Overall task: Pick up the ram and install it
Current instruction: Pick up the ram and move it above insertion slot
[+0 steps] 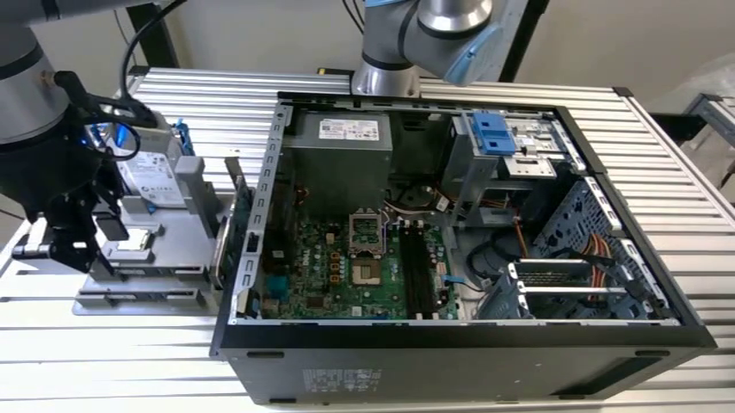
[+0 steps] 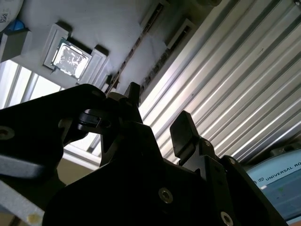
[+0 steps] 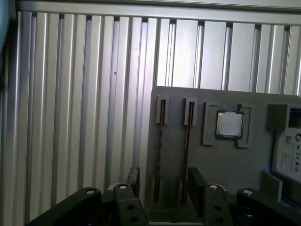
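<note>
Evidently this is the approach: on the slatted table [image 1: 677, 155], beside the open computer case [image 1: 460, 361], the gripper [image 3: 164, 183] hovers over the grey tray [image 3: 225, 169], jaws spread and empty. The ram [image 3: 160, 141] stands on edge in its tray slot; gripping it calls for centring on that stick alone.

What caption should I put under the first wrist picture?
Open gripper hovers by two ram sticks standing on edge in a grey holder, beside a silver processor chip.
</note>
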